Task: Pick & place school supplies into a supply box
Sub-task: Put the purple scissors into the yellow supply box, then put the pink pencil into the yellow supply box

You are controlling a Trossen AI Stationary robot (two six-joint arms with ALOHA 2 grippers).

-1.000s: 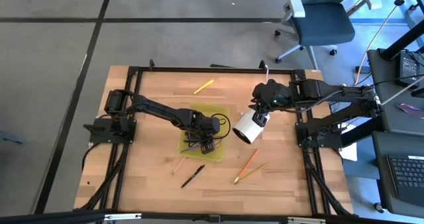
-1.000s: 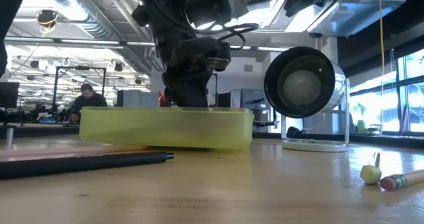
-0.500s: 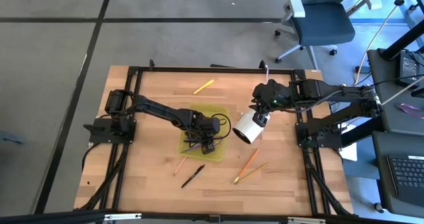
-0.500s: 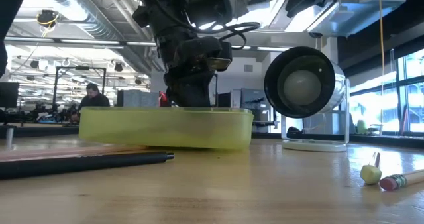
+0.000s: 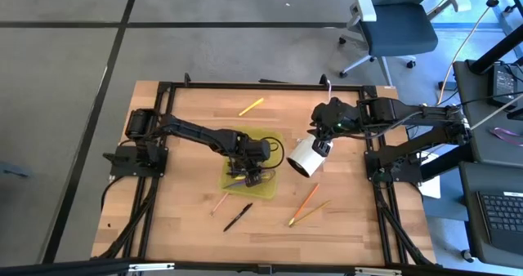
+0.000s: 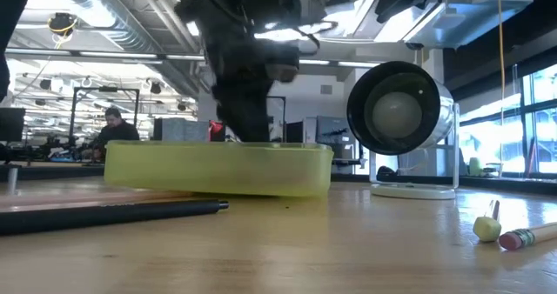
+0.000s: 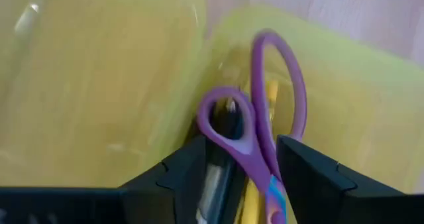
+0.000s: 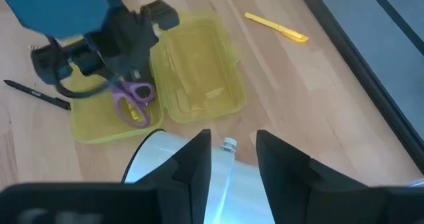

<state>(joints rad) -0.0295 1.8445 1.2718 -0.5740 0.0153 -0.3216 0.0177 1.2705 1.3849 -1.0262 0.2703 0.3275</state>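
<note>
Wooden slats form the tabletop (image 5: 180, 219), framed by a black rail. On its middle lies the shallow translucent yellow-green plastic supply box (image 8: 199, 85), its lid folded open beside it. Over the box hangs the left gripper (image 7: 235, 168), fingers spread apart on either side of the small purple-handled scissors (image 7: 255, 128) lying inside the box. The right gripper (image 8: 228, 154) hovers above a white cylinder (image 5: 306, 157), fingers apart. Outside the box lie a yellow marker (image 5: 251, 106), an orange pencil (image 5: 303, 201) and a black pen (image 5: 238, 217).
</note>
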